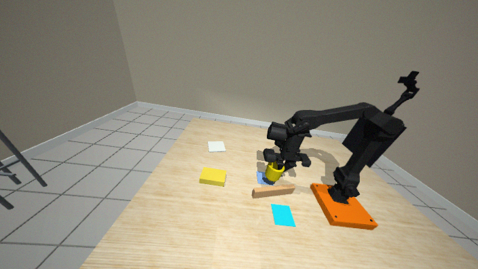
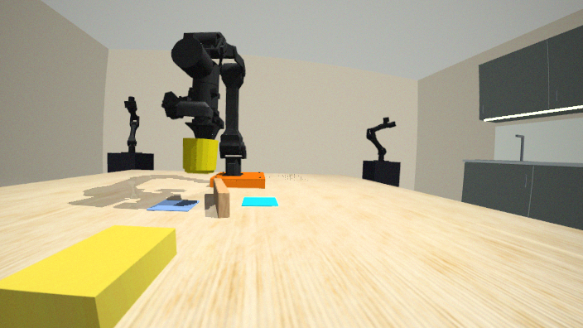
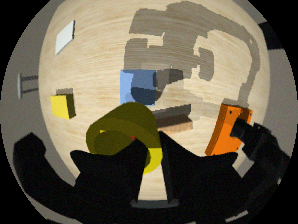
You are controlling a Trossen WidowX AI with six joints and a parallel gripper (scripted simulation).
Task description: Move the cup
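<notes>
The yellow cup (image 1: 274, 174) (image 2: 200, 156) (image 3: 116, 120) hangs in the air near the blue pad and looks close to upright in the exterior view. My gripper (image 1: 280, 166) (image 2: 205, 136) (image 3: 153, 133) is shut on the cup's wall at the rim. A small red spot, likely a marble, shows inside the cup in the wrist view; the other contents are hidden. The blue pad (image 1: 261, 178) (image 2: 163, 206) (image 3: 127, 86) lies below with a dark shadow on it. The cyan pad (image 1: 283, 215) (image 2: 260, 202) lies across the wooden bar, outside the wrist view.
The wooden bar (image 1: 273, 191) (image 2: 224, 204) (image 3: 175, 125) stands between the two pads. A yellow block (image 1: 213, 176) (image 2: 95, 261) (image 3: 60, 106) and a white tile (image 1: 216, 147) (image 3: 65, 37) lie farther out. The orange base (image 1: 351, 212) (image 2: 244, 180) (image 3: 222, 132) carries the arm.
</notes>
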